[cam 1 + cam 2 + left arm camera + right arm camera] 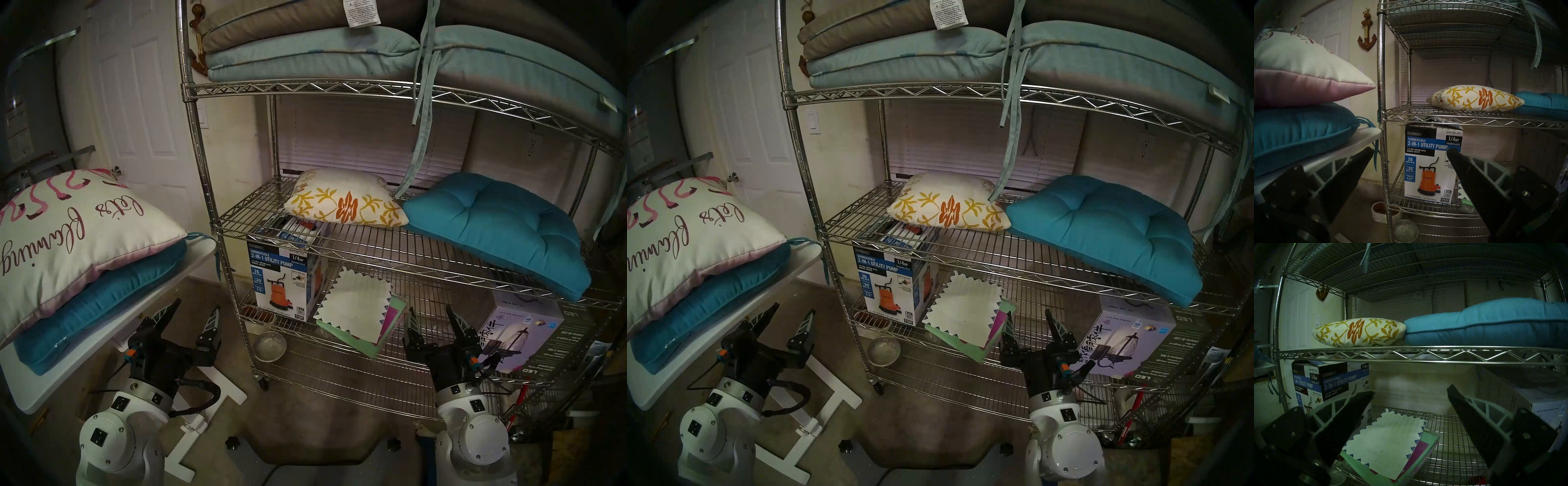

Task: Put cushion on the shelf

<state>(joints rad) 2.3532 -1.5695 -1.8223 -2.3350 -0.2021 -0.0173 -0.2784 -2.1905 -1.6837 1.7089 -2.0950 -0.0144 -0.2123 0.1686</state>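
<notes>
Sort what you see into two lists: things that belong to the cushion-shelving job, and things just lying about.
Job:
flamingo cushion
teal cushion
wire shelf
white table

Lying about:
pump box
envelopes
lantern box
metal bowl

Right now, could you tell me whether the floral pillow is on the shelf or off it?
On: the floral pillow lies flat on the shelf's middle tier.

The flamingo cushion [64,234] is cut off at the left edge.
</notes>
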